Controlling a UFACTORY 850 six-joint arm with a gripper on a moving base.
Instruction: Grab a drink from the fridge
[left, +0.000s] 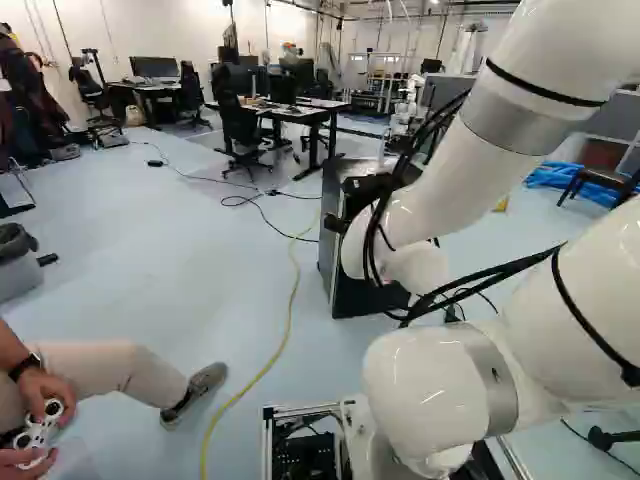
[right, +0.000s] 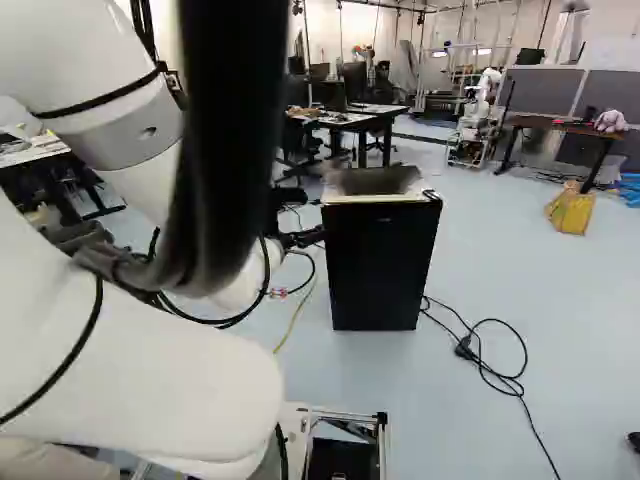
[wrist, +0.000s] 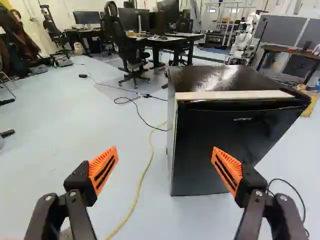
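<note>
The gripper (right: 312, 215) is beside the left side of the small black fridge (right: 380, 265) in the right base view. In the wrist view the gripper (wrist: 165, 152) stands open, its orange pads wide apart with nothing between them. Ahead of it stands the fridge (wrist: 225, 140), door shut, its front left edge lying ahead of the gap between the fingers and its front stretching past one finger. A pale strip runs along the top front edge. No drink shows in any view; the fridge's inside is hidden.
A person's leg and shoe (left: 185, 392) and hands with a controller are at the left base view's lower left. A yellow cable (wrist: 142, 177) and black cables (right: 490, 350) lie on the floor. Desks (left: 300, 108), chairs and another robot (right: 478, 110) stand beyond.
</note>
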